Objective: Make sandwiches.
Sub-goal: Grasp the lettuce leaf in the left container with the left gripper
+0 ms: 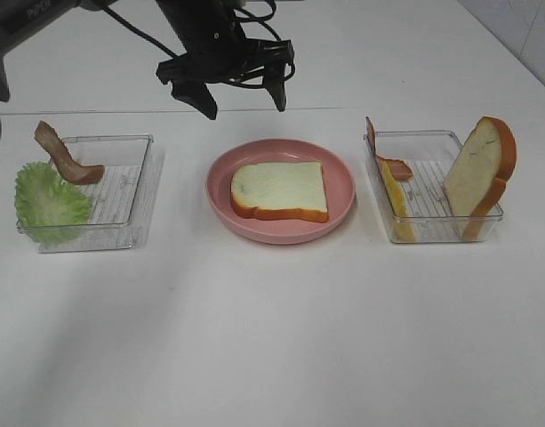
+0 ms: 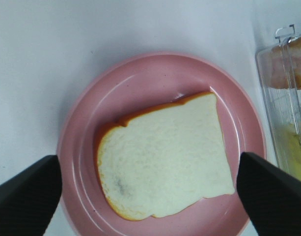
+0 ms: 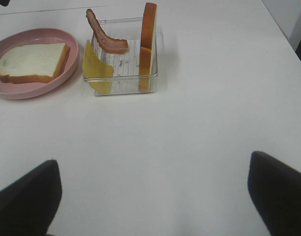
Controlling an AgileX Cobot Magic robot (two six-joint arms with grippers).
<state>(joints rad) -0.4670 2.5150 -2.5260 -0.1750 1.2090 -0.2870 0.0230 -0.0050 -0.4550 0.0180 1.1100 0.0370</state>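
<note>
The left gripper point(image 1: 244, 105) is hanging open and empty just behind the pink plate point(image 1: 339, 200). Its wrist camera is looking straight down on the bread slice point(image 1: 279, 189), which is lying flat in the plate and showing between the two spread fingers. This slice seems to be serving as the bottom of the sandwich, and nothing is lying on it yet.

I am judging that the lettuce leaf point(image 1: 48, 197) is the next layer. In the high view it is lying to the left of this gripper and more toward the front of the table point(image 1: 272, 338). It is hanging over the left wall of the left tray point(image 1: 121, 191), with its longer side running roughly along that wall. A bacon strip point(image 1: 69, 158) is leaning just behind it, perhaps touching it. The left arm is clearly the nearer one.

The right gripper point(image 3: 152, 162) is also standing open with nothing in it, over bare table. The right tray point(image 1: 428, 200) is lying ahead of it, well apart. That tray is holding a cheese slice point(image 1: 398, 209), a second bacon strip point(image 1: 392, 163) and a second bread slice point(image 1: 481, 173) standing on edge.
</note>
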